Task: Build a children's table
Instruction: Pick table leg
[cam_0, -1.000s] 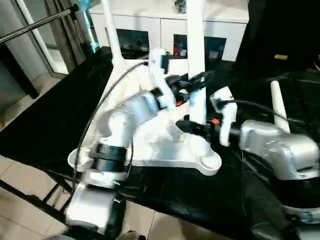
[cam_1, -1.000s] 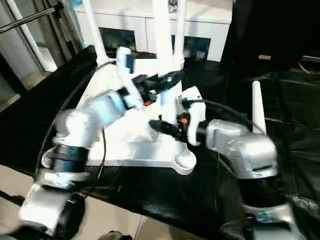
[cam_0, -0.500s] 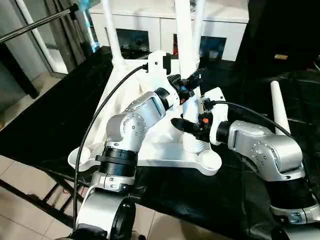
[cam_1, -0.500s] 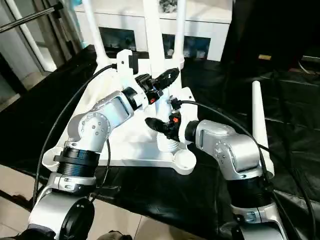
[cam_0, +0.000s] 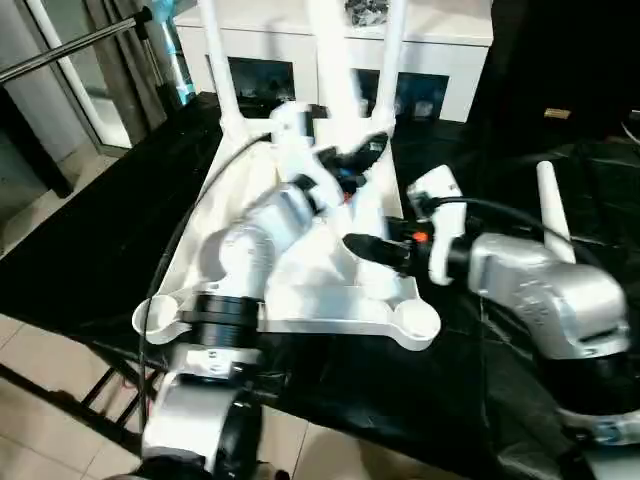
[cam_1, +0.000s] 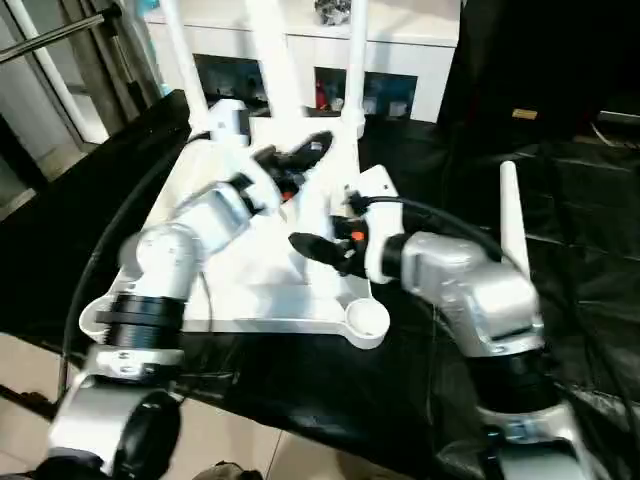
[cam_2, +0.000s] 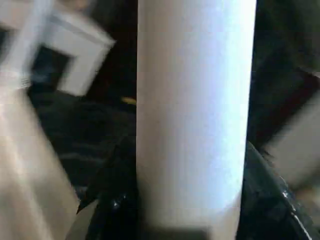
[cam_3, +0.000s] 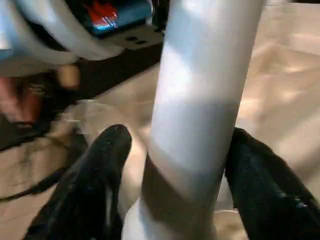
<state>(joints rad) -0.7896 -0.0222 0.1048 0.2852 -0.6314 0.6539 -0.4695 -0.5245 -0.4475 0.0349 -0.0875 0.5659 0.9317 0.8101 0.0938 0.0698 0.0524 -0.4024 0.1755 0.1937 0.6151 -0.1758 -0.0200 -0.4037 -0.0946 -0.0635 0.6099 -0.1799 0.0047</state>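
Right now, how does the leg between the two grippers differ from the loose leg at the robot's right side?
The leg between the grippers stands on the upturned tabletop and leans; the loose leg lies on the black cloth. The left gripper and right gripper flank the first; nothing touches the loose one. Both are white tapered tubes.

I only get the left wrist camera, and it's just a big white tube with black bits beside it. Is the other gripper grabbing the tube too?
Observer: Not grabbing. The right gripper sits lower down on the same leg, with its jaws open on either side of it.
Operator: Is the leg standing up straight?
Observer: No, it leans, with its top tipped toward the robot's left.
Operator: Are any holes still waiting for legs?
Observer: Yes. The near right socket and the near left socket of the upside-down tabletop are both empty.
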